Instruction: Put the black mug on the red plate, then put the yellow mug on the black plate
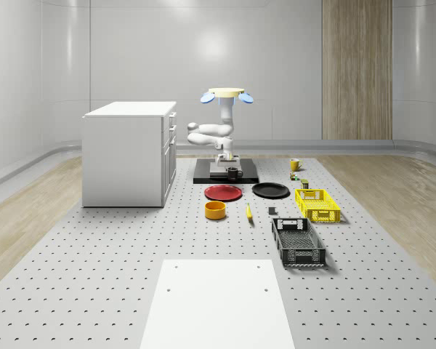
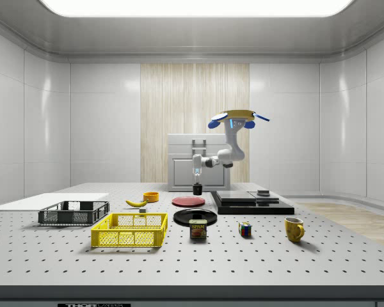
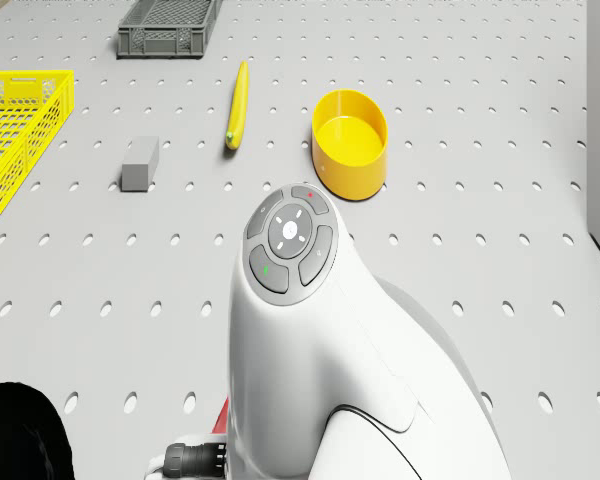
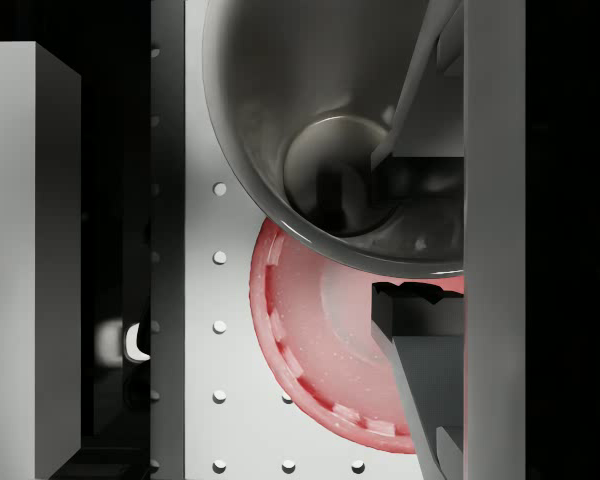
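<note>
whole-scene view: the drone (image 1: 227, 94) hovers over the black pad (image 1: 226, 173); two plates, one red plate (image 1: 223, 193), one black plate (image 1: 270, 190). side view: one yellow mug (image 2: 294, 229) stands apart. wrist view: the jaws hold one black mug (image 4: 330, 130) by its rim, above the red plate.

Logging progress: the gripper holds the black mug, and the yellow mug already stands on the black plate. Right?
No. The yellow mug stands on the table, apart from the black plate, as the side view shows. The gripper does hold the black mug.

Open tabletop (image 1: 116, 247) (cabinet (image 1: 129, 154) leftward)
</note>
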